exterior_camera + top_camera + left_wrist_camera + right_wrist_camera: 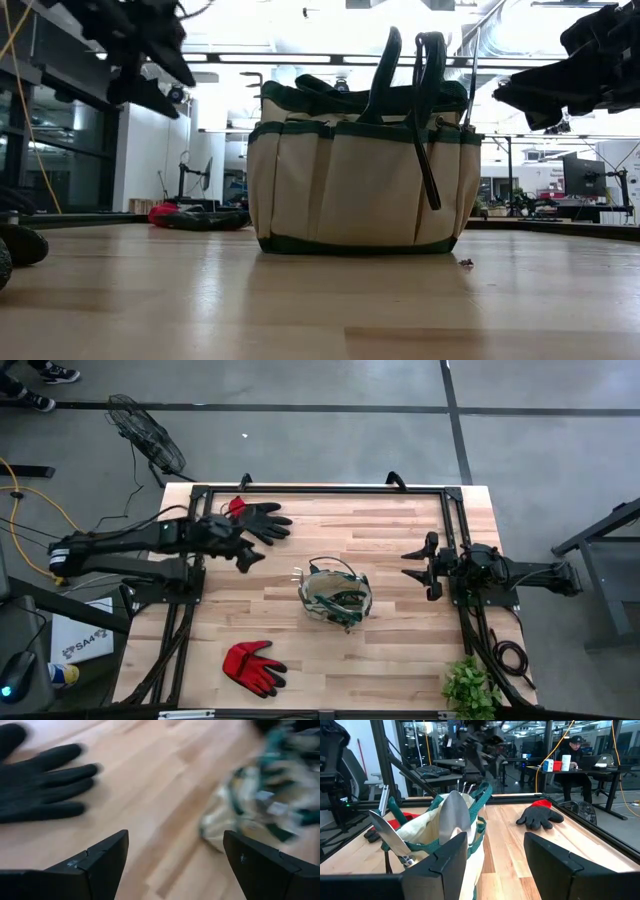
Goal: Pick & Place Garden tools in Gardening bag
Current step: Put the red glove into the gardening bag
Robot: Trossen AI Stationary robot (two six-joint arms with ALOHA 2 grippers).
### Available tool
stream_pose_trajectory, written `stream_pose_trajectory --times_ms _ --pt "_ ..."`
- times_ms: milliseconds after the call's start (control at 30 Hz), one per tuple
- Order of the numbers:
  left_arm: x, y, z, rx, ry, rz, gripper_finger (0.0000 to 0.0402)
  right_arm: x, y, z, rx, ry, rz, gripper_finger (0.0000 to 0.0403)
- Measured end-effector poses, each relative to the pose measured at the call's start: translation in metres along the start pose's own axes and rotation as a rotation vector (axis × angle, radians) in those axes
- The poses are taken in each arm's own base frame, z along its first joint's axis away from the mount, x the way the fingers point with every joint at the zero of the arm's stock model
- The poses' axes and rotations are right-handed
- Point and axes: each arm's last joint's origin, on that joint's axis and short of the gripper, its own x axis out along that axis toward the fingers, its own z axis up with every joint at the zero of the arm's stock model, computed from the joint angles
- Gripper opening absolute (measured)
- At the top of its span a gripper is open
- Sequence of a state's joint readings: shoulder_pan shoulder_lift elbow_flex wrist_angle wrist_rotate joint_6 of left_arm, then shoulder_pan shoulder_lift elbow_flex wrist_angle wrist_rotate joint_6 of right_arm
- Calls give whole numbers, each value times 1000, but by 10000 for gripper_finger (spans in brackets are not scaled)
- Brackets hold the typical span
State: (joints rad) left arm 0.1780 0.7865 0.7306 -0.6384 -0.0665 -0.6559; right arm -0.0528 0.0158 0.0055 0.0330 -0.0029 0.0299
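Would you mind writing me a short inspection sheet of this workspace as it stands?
Surface: wooden table, dark frame around it.
Job's things: gardening bag upright mid-table, trowels standing in it; black-and-red glove at the far edge; red glove at the near edge.
Clutter: leafy plant at the near right corner.
End effectors: left end effector open beside the black-and-red glove, empty; right end effector open, empty, right of the bag.
Cables: yellow cable on the floor at left.
Surroundings: fan on the floor; person at a desk.
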Motion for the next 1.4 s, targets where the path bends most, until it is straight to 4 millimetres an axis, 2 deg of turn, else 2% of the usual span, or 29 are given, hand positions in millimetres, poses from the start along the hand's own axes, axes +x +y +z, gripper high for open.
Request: stream_pose_trajectory --times_ms 167,300,533,833,1033,1267,1400 --pt "19 3 18 4 61 133 319 0 0 0 0 0 0 189" --pt "35 4 26 29 109 166 319 0 0 0 0 0 0 189" --pt "57 19 39 22 115 288 319 0 0 0 0 0 0 189" --pt "77 52 52 16 125 450 319 0 0 0 0 0 0 189" --pt "90 70 76 -35 123 595 319 0 0 0 0 1 0 189" --pt "111 92 101 -34 255 713 320 0 0 0 0 0 0 189" --pt "125 110 107 -6 371 770 320 0 0 0 0 0 0 189"
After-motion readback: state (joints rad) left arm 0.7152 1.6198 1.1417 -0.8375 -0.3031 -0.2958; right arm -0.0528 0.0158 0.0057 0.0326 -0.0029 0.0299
